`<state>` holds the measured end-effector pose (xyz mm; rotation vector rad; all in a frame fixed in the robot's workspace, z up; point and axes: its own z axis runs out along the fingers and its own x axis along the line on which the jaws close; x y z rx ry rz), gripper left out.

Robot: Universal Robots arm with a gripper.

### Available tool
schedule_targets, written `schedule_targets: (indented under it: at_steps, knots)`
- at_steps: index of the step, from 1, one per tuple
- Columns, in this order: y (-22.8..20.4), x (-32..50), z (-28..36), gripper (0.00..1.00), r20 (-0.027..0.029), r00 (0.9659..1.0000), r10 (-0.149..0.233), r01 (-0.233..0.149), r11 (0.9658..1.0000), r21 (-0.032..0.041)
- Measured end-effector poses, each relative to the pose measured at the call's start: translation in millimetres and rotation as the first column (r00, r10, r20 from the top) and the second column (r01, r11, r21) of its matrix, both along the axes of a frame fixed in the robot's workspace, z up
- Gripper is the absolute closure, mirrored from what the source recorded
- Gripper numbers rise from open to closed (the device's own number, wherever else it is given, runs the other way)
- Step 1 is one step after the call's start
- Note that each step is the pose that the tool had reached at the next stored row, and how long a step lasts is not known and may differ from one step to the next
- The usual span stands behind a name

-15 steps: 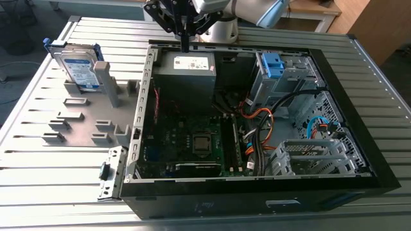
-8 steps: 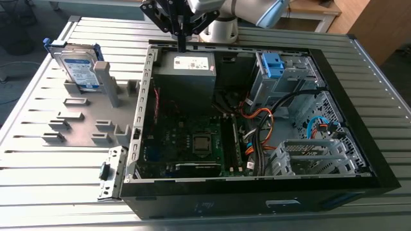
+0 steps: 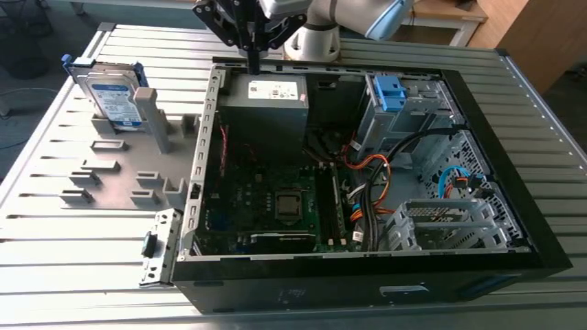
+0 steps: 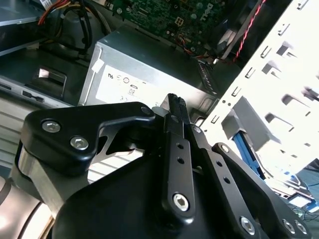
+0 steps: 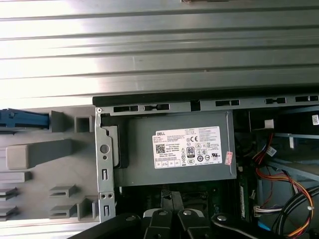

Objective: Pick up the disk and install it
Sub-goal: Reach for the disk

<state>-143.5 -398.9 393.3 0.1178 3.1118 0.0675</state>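
Note:
The disk [image 3: 110, 95], a silver drive with a white-and-blue label and a blue bracket, stands on edge in a grey slotted holder [image 3: 119, 165] at the exterior view's left, outside the computer case. Its blue bracket edge [image 5: 22, 119] peeks in beside the holder in the first wrist view. My gripper [image 3: 249, 60] hangs over the case's rear wall, above the grey power supply box [image 3: 266, 103], well to the right of the disk. The black fingers [image 4: 174, 107] are pressed together, shut on nothing.
The open black computer case [image 3: 541, 234] lies on a ribbed metal table. Inside are the motherboard [image 3: 275, 199], orange and blue cables [image 3: 376, 185], and a metal drive bay with a light-blue clip [image 3: 390, 93] at the far right corner.

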Motion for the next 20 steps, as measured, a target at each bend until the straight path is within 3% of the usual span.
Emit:
schedule_targets:
  at_steps: [20]
  knots:
    - [0.0,-12.6,0.0,0.89,0.0001,1.0,0.0,0.0,1.0,0.0]
